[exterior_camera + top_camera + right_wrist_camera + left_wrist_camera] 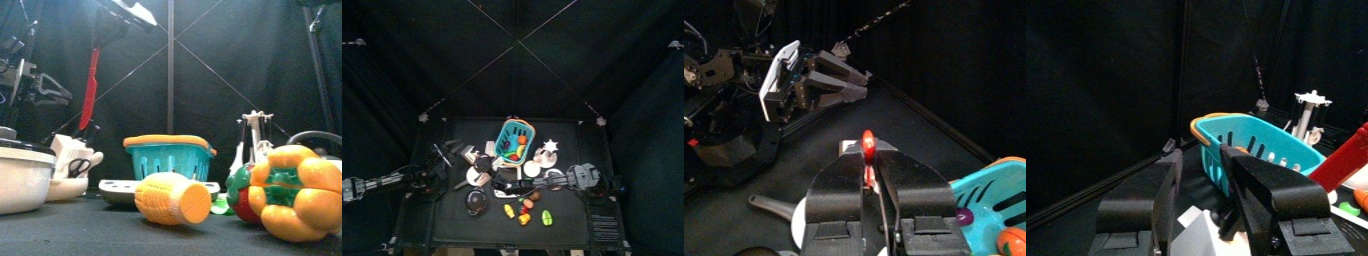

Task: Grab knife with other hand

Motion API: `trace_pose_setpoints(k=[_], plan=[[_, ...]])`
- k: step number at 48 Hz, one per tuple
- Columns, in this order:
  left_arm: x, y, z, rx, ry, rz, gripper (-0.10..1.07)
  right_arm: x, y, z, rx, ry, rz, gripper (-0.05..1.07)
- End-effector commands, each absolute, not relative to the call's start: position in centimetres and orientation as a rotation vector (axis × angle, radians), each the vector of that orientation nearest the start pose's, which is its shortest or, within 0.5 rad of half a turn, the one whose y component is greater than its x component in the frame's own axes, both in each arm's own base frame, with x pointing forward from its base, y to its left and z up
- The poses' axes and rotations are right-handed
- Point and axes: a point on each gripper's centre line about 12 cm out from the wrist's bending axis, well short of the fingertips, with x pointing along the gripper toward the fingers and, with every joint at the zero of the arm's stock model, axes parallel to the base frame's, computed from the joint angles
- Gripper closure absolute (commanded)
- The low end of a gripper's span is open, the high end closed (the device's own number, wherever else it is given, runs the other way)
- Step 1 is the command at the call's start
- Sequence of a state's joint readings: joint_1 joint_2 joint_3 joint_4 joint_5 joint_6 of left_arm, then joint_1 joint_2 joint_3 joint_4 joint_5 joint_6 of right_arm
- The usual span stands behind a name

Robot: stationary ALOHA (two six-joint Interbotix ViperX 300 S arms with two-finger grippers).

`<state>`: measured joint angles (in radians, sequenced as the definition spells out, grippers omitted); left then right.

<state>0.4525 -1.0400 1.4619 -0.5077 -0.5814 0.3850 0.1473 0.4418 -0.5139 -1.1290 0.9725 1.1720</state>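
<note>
Above the table's left side, we found the knife (91,88) hanging upright in the air, red handle up where the front view shows it. Our right gripper (869,178) had its jaws pinched on that red handle, holding the knife out toward the other arm, presumably so the handover could happen clear of the basket (170,157). The left gripper (1203,165) faced it with jaws spread wide and empty, ready, we judged, to close on the knife.
</note>
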Motion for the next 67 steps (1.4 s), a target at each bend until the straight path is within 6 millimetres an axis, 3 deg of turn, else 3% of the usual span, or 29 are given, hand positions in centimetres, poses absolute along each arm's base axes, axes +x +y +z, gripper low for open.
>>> trace_pose_setpoints(k=[1, 13, 23, 28, 37, 48, 55, 67], plan=[[13.1, 9.7, 22.2, -0.037, -0.114, 0.706, 0.21, 53.4, -0.2, 40.5, 0.074, 0.253, -0.717, 0.71], [14.2, 8.6, 22.3, 0.040, -0.053, 0.596, 0.21, 48.5, 2.4, 42.3, 0.040, 0.245, -0.653, 0.71], [15.2, 7.0, 22.8, 0.111, -0.057, 0.480, 0.21, 44.0, 4.3, 42.3, 0.082, 0.193, -0.589, 0.71], [15.7, 6.3, 23.3, 0.131, -0.071, 0.426, 0.21, 41.2, 4.3, 42.0, 0.090, 0.125, -0.577, 0.71], [16.4, 4.8, 24.1, 0.135, -0.095, 0.333, 0.21, 37.1, 3.2, 39.3, 0.124, 0.060, -0.518, 0.71], [17.1, 3.2, 24.0, 0.179, -0.087, 0.228, 0.21, 31.6, 0.4, 35.2, 0.143, 0.014, -0.421, 0.71], [18.0, 2.5, 23.9, 0.165, -0.062, 0.182, 0.21, 30.0, -0.1, 33.1, 0.128, 0.038, -0.345, 0.71], [22.1, 0.0, 24.7, 0.256, 0.000, 0.027, 0.20, 29.1, 0.4, 30.3, 0.011, 0.079, -0.283, 0.71]])
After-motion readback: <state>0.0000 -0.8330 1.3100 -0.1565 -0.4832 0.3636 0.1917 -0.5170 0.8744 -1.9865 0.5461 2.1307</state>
